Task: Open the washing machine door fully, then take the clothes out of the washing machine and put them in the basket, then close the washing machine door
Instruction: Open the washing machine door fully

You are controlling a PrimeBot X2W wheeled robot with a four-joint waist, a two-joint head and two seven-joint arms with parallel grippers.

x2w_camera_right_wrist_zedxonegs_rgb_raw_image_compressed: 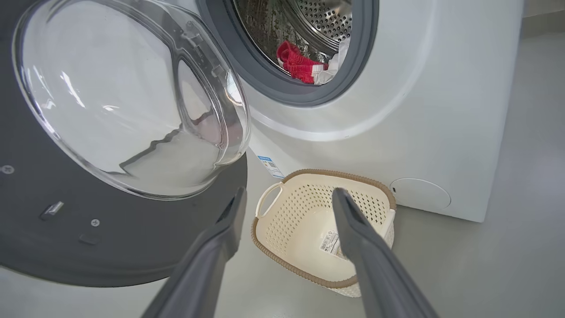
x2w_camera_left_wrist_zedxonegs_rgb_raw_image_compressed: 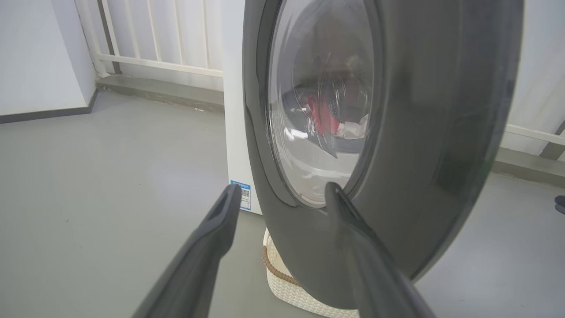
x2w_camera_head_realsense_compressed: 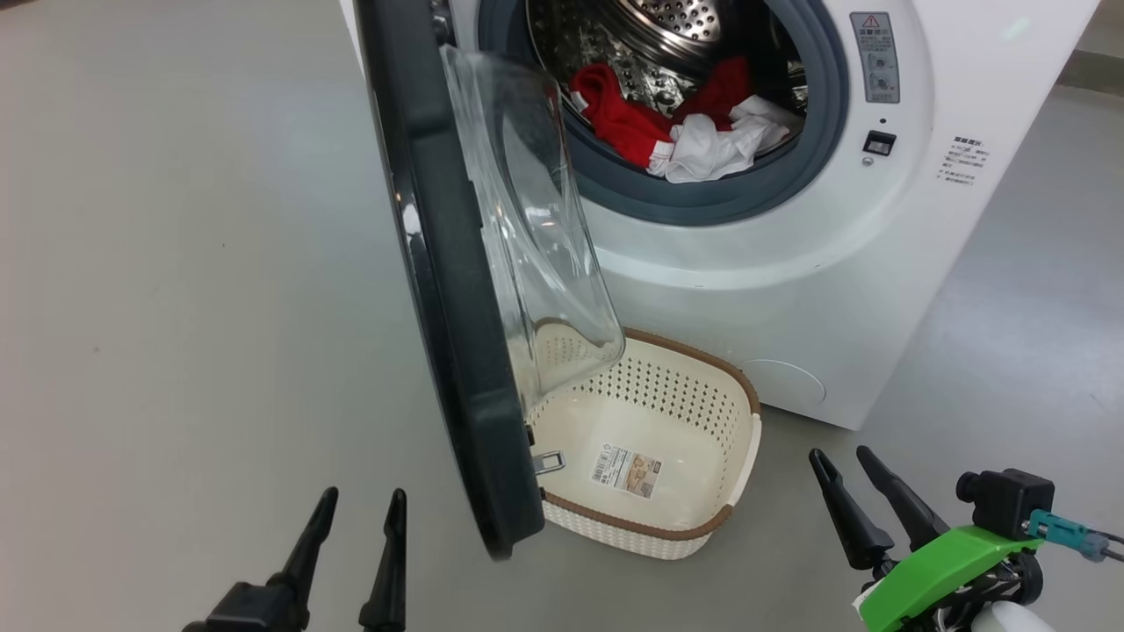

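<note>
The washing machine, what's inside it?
Inside the washing machine, red clothes and a white cloth lie heaped at the bottom of the shiny drum full of holes. Anything under the heap is covered, so I can't tell.

A bare laundry corner, sparse enough to pass for a test room: a white front-loading washing machine (x2w_camera_head_realsense_compressed: 790, 290) stands alone on a smooth grey floor (x2w_camera_head_realsense_compressed: 176, 263), its door (x2w_camera_head_realsense_compressed: 439, 263) open on red and white clothes (x2w_camera_head_realsense_compressed: 632, 123), a cream basket (x2w_camera_head_realsense_compressed: 667, 395) at its foot. Behind it run plain white walls (x2w_camera_left_wrist_zedxonegs_rgb_raw_image_compressed: 35, 53) with a dark skirting strip (x2w_camera_left_wrist_zedxonegs_rgb_raw_image_compressed: 44, 115) and white vertical bars (x2w_camera_left_wrist_zedxonegs_rgb_raw_image_compressed: 154, 39) above a low grey ledge (x2w_camera_left_wrist_zedxonegs_rgb_raw_image_compressed: 159, 90).
</note>
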